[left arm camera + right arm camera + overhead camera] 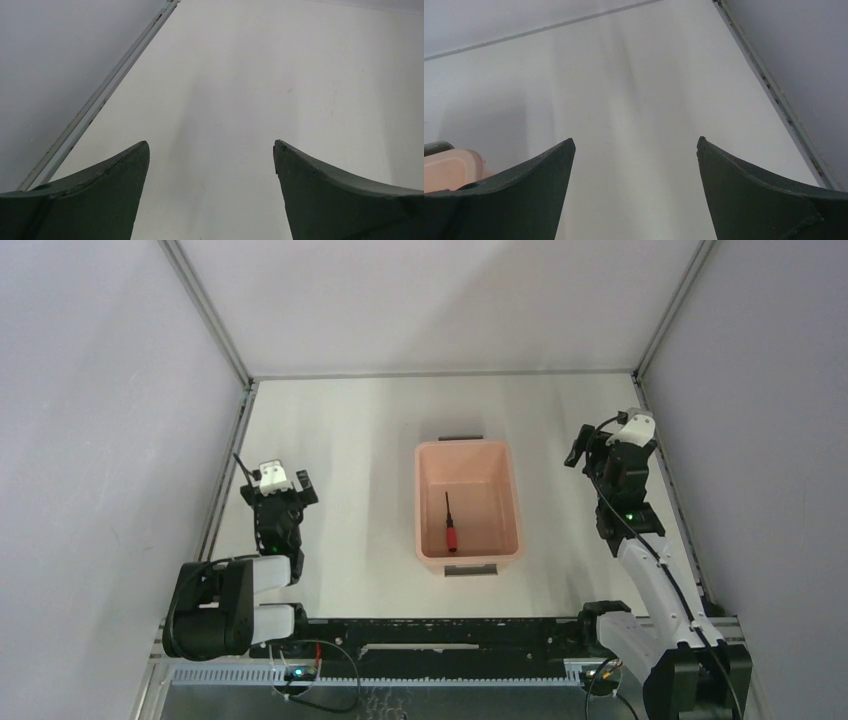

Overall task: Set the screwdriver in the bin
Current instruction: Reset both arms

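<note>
White table (pixel 350 440), grey walls. Left gripper (pixel 211 146) wide open, empty. Right gripper (pixel 635 141) likewise; bin (pixel 516 502) to its left, screwdriver (pixel 450 525) lying inside.

From the right wrist I get only a corner of the bin (pixel 451 167). The picture's left edge cuts it off, and one finger (pixel 514 200) of the right gripper (pixel 635 144) covers the rest, with a sliver of its grey handle (pixel 435 146) showing above. Both wrist views crop the fingers at the bottom edge. From above, the screwdriver (pixel 450 525) is too small for me to read its tip, and the right arm's base (pixel 690 688) runs off the bottom.
</note>
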Robot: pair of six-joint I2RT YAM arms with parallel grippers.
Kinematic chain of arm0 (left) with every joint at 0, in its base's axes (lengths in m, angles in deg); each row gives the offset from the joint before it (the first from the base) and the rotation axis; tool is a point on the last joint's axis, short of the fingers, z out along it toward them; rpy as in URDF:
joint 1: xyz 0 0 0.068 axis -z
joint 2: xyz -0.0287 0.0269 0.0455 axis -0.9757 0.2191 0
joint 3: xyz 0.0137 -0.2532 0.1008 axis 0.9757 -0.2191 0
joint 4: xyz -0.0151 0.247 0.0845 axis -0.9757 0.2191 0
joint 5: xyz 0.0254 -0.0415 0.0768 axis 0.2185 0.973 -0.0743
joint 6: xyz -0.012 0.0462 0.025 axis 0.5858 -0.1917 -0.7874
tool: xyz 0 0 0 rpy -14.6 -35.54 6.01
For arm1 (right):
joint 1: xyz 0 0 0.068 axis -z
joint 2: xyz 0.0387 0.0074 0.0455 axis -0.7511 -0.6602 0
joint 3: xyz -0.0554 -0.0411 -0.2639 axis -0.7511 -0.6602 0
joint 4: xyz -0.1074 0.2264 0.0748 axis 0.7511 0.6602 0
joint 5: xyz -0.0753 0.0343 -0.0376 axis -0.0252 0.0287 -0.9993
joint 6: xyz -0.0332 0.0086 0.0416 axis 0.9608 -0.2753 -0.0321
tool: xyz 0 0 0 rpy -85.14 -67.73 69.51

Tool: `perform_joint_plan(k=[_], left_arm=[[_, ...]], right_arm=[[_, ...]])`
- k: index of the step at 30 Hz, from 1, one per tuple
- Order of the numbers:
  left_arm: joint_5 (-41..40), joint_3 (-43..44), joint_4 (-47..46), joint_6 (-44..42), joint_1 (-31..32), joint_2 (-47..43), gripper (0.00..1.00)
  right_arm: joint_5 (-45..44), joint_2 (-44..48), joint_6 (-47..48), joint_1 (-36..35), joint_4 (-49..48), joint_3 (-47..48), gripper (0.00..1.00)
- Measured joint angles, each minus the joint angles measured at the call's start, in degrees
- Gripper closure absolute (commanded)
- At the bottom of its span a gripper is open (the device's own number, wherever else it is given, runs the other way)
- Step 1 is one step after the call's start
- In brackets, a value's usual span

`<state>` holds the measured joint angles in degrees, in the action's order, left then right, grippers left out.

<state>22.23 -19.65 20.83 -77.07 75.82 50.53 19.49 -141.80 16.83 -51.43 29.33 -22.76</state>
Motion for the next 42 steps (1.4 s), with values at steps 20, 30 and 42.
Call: perform_joint_plan(k=[20,30,42], left_arm=[[0.00,0.00,0.00,0.00,0.00,0.00,0.02],[0.00,0.00,0.00,0.00,0.00,0.00,0.02],[0.00,0.00,0.00,0.00,0.00,0.00,0.02]], right_arm=[[-2.38,0.90,-0.61,-0.63,-3.72,-4.11,0.00],[-2.36,5.03,0.70,-2.56,-3.39,-4.11,0.00],[3.02,1.77,7.06,-2.82,-7.52,-6.71,0.00]])
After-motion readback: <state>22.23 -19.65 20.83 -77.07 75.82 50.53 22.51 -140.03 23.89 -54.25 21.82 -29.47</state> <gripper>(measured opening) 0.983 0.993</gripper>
